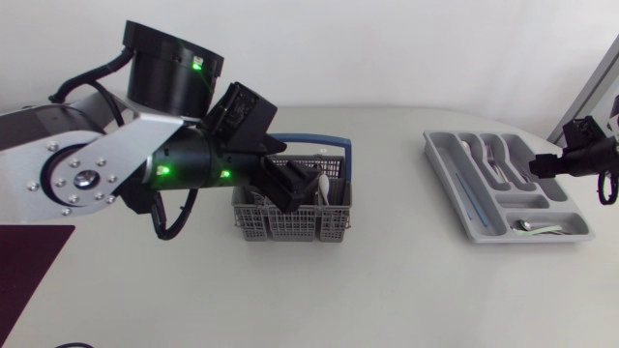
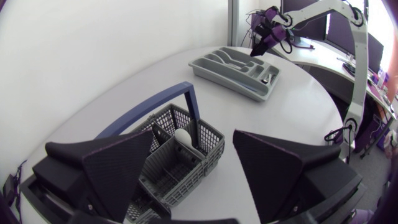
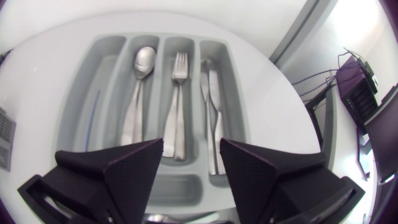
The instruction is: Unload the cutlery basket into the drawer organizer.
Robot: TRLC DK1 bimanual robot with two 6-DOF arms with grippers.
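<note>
Grey basket (image 1: 290, 224) holds white utensil (image 2: 183, 135); organizer (image 3: 78, 118) holds spoon (image 3: 143, 62), fork (image 3: 179, 65), knives (image 3: 211, 93).

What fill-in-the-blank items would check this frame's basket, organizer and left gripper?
The grey mesh plastic cutlery basket has a ____ handle. In the grey plastic drawer organizer, the metal fork lies between the metal spoon and the metal ____. The left gripper hangs over the basket with its fingers ____.
Missing words: blue; knives; open.
</note>
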